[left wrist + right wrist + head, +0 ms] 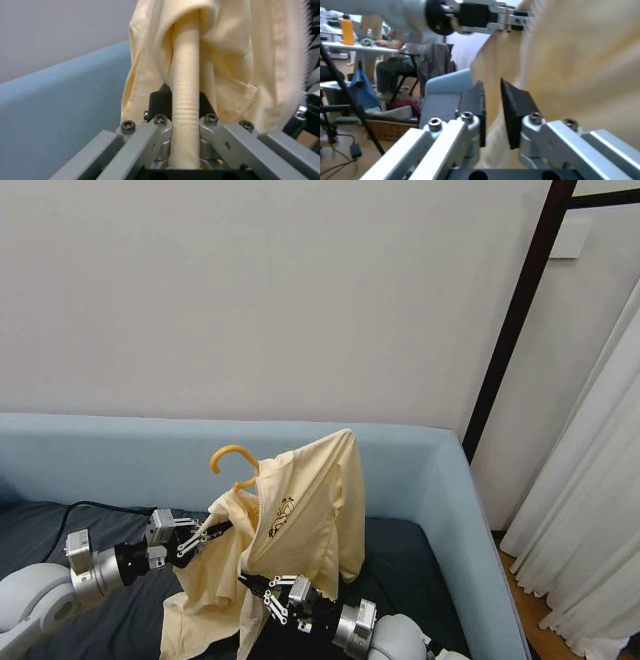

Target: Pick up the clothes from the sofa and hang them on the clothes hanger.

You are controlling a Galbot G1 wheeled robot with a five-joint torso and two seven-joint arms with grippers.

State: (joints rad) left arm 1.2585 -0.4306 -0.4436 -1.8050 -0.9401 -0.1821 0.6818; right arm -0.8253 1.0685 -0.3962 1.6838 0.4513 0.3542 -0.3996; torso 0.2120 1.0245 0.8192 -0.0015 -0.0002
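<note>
Pale yellow cloth shirt [310, 500]: draped on orange hooked hanger [232, 457] just beyond left gripper [213, 528], which pinches its padded arm. Right gripper [258, 585], narrowly parted and empty, beside shirt's open front edge. Step: dressing hanger; next likely needs fabric straightened.

Light-blue sofa [120, 448], dark seat cushion [395, 545], black cable [105, 505] hanging from the left arm above the cushion

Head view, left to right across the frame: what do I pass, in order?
Left pincer → hanger → yellow shirt → dark post → white curtain.
</note>
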